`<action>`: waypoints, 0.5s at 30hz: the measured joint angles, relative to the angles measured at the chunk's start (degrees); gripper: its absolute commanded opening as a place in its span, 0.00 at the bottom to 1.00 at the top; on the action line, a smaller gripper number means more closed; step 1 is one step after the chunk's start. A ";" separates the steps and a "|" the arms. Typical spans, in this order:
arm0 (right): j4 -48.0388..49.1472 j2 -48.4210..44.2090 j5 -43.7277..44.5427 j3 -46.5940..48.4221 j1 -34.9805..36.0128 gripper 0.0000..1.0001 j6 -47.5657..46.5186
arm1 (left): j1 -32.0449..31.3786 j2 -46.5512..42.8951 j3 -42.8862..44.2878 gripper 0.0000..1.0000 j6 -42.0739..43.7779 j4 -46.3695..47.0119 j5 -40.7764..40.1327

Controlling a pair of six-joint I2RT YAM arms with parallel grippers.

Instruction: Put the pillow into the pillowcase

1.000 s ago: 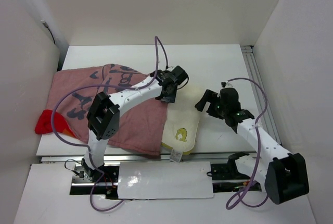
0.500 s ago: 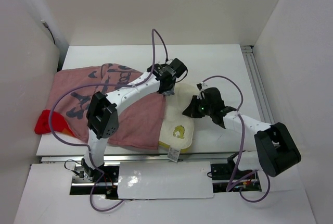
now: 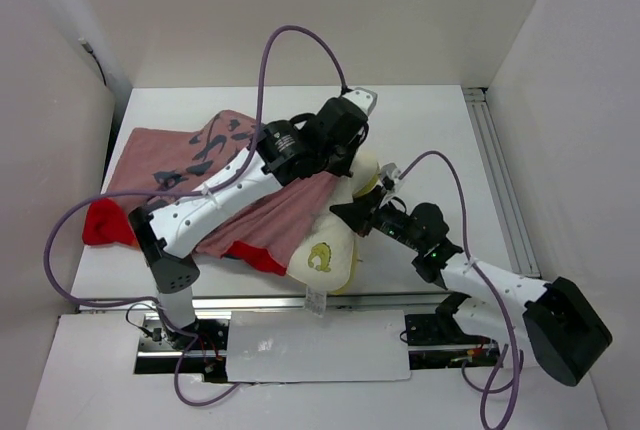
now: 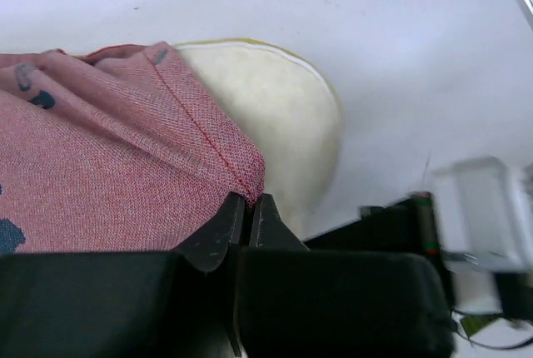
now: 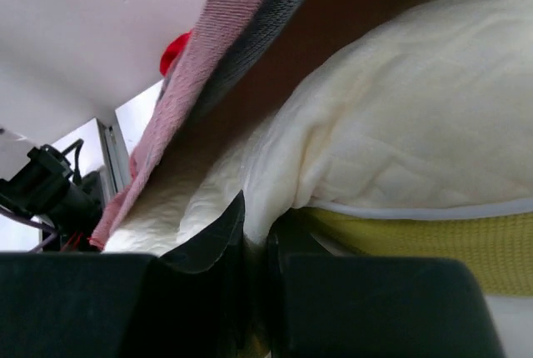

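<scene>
Pillowcase (image 4: 108, 166) hem is sitting pinched in left tool (image 4: 248, 208); right tool (image 5: 254, 225) is clamping a pillow (image 5: 400, 141) fold under it, purple cable (image 3: 290, 32) arcing above.

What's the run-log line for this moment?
stage: insertion underway | left gripper: shut on pillowcase hem | right gripper: shut on pillow edge | pillow: partly under pillowcase, emblem end outside
</scene>
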 measured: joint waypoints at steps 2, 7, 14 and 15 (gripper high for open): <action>4.42 2.91 1.64 -0.28 1.38 0.00 -0.28 | -1.60 -0.35 0.72 0.00 0.31 -0.52 0.00; 17.44 18.99 10.75 0.94 6.67 0.00 -1.29 | -3.98 -0.50 0.74 0.00 1.33 -3.32 -0.92; 21.20 33.68 24.50 4.11 7.58 0.00 3.30 | -5.18 -0.90 -1.79 0.10 0.81 -3.91 -4.02; 20.94 33.03 26.69 4.11 7.58 0.00 4.20 | -4.87 -1.18 -2.95 0.20 0.50 -3.54 -3.82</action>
